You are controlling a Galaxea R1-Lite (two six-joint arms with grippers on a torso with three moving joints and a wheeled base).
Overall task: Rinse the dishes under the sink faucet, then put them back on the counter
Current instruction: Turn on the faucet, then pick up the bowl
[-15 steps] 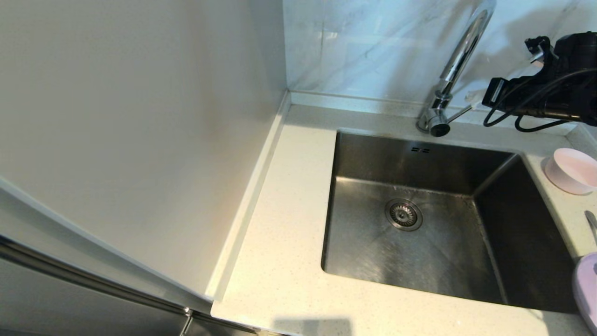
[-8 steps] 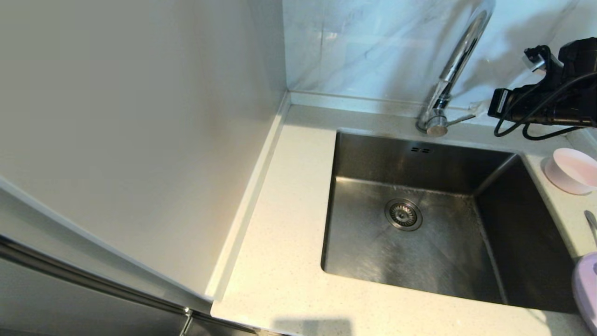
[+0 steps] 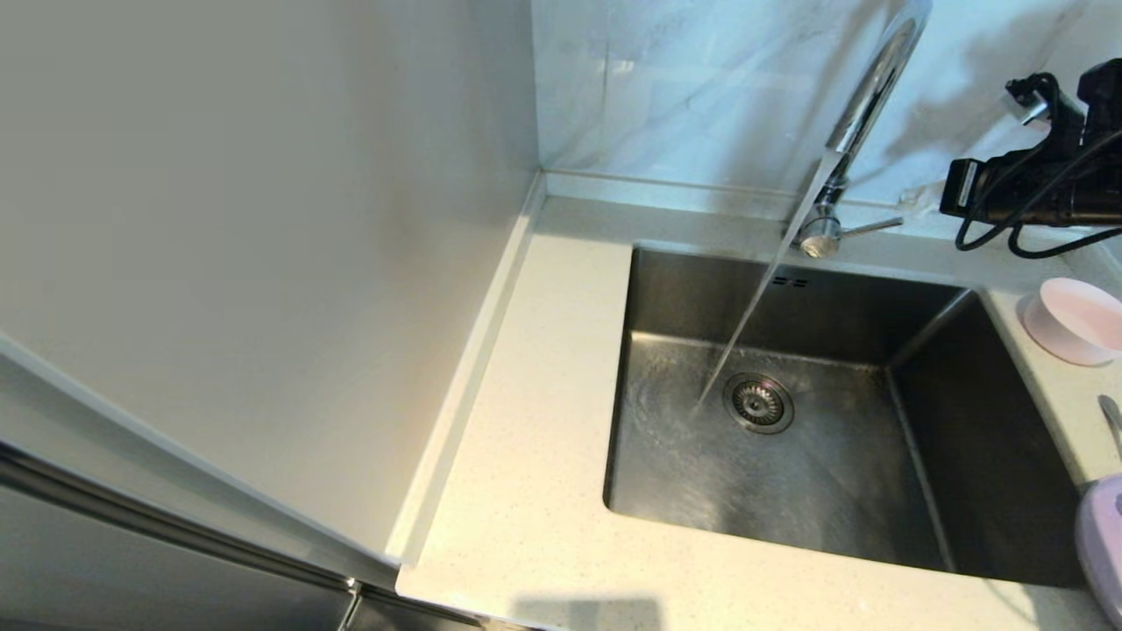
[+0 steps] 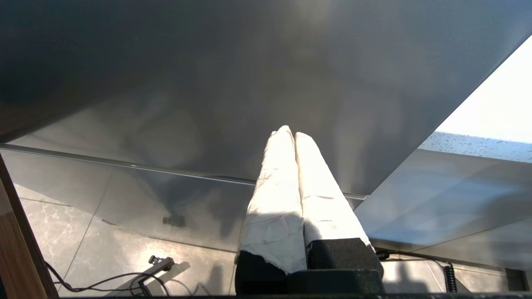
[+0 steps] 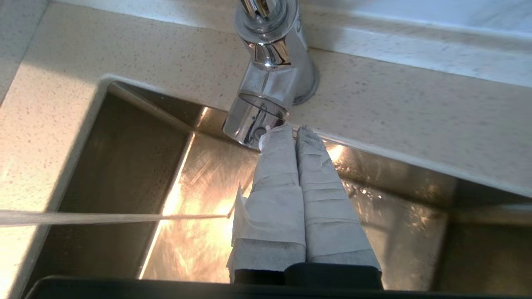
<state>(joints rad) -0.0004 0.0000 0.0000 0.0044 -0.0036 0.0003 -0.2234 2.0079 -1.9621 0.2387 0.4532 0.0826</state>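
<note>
Water (image 3: 745, 324) now runs from faucet (image 3: 863, 105) into sink (image 3: 789, 456); right gripper (image 5: 295, 132), fingers together, seen by head and wrist views; left gripper (image 4: 289, 133) likewise closed.

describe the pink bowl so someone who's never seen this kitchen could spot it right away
Start at the steel sink set into the cream speckled counter. On the counter strip along the sink's right side, nearest the back wall, sits the bowl. It is small, round and pale pink, unlike the flat lilac plate and metal spoon nearer the front.
</note>
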